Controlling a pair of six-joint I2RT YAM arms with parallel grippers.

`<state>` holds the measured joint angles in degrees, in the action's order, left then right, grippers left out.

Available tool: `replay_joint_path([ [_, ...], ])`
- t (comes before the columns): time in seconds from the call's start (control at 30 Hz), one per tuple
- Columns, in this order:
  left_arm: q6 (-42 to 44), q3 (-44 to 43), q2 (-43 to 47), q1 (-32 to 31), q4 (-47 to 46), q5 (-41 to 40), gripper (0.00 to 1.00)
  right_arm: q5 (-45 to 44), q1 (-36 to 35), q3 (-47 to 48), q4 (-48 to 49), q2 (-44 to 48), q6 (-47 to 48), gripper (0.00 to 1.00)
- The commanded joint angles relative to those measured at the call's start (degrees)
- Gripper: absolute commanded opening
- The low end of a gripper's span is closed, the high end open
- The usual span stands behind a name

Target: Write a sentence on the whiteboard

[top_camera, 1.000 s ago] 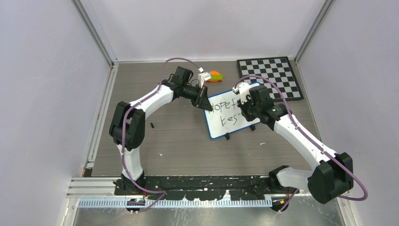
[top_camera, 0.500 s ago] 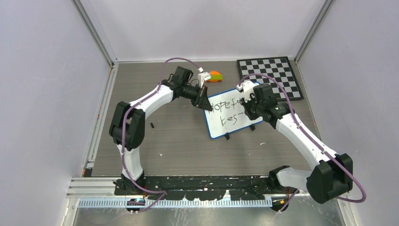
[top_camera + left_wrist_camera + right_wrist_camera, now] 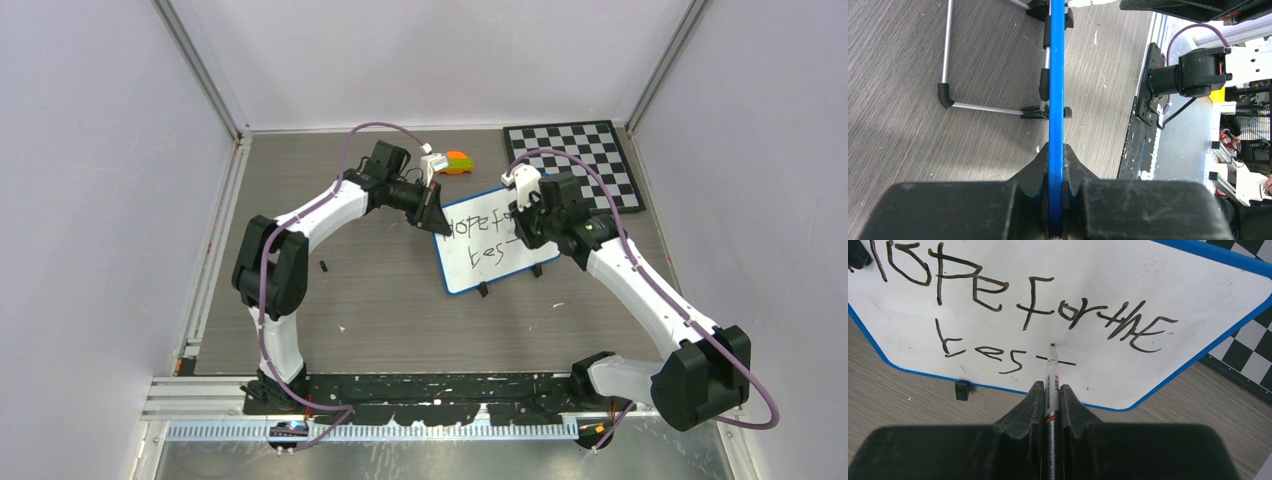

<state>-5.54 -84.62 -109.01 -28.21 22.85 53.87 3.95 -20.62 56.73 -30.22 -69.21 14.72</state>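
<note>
2 roles are shared out. The whiteboard [image 3: 487,262], tilted on the worktop [image 3: 380,300], is clamped by its blue rim in the left gripper [image 3: 1056,150], so writing pressure is resisted. A marker [image 3: 1051,375] is gripped by the right gripper [image 3: 1051,390], tip directly ahead beside the unfinished "bes–".

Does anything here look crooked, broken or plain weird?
Nothing broken. The whiteboard sits at a slant, its rim clamped between the jaws of the left gripper. Its lettering wobbles, mixing capitals and small letters. A small black piece lies loose nearby.
</note>
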Motion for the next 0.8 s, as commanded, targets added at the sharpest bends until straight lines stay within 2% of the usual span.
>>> replay_joint_path([
  [0.0,-0.5,-1.5,0.5,0.6,0.1,1.2,0.00,-0.2,0.0,0.1,3.3,-0.3,0.1,0.00],
  [0.5,-0.6,-1.4,0.1,0.6,0.0,1.4,0.00,-0.1,0.0,-6.9,2.1,1.4,0.7,0.00],
  [0.77,-0.7,-1.4,0.2,0.6,0.0,1.4,0.00,-6.7,0.4,-4.8,3.7,1.4,2.1,0.00],
])
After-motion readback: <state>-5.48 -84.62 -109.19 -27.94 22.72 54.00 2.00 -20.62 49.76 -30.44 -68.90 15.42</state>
